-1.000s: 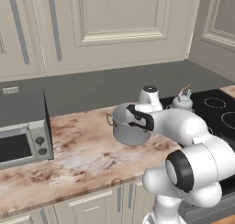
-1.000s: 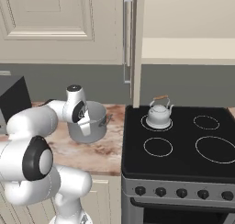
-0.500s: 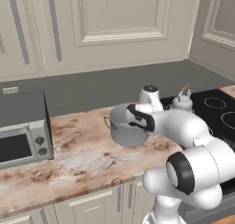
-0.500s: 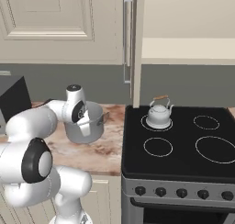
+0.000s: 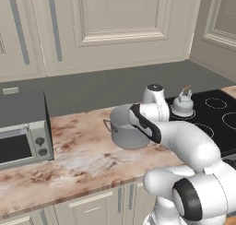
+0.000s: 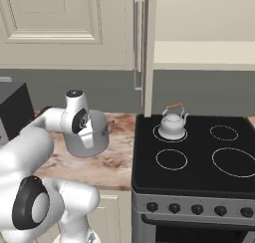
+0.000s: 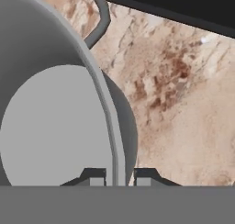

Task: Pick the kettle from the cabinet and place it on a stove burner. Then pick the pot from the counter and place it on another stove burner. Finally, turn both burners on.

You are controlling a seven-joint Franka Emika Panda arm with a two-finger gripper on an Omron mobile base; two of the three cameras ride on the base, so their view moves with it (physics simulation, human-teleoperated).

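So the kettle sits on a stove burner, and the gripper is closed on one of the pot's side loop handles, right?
Not quite. The kettle does sit on a burner, but the gripper is closed on the pot's rim wall, one finger inside and one outside, as the hand view shows. The loop handle is further along the rim.

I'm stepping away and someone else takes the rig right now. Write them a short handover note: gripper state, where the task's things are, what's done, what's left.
Gripper: shut on the pot's rim, one of its fingers inside the wall and the other outside, in the hand view.
Pot: on the counter, just left of the stove; whether it has left the surface cannot be told.
Kettle: already on the back-left burner; the cabinet shelf no longer holds it.
Done: kettle placed, pot gripped.
Left: lift the pot, set it on another burner, such as the front-left one, then turn both burners on at the knobs.
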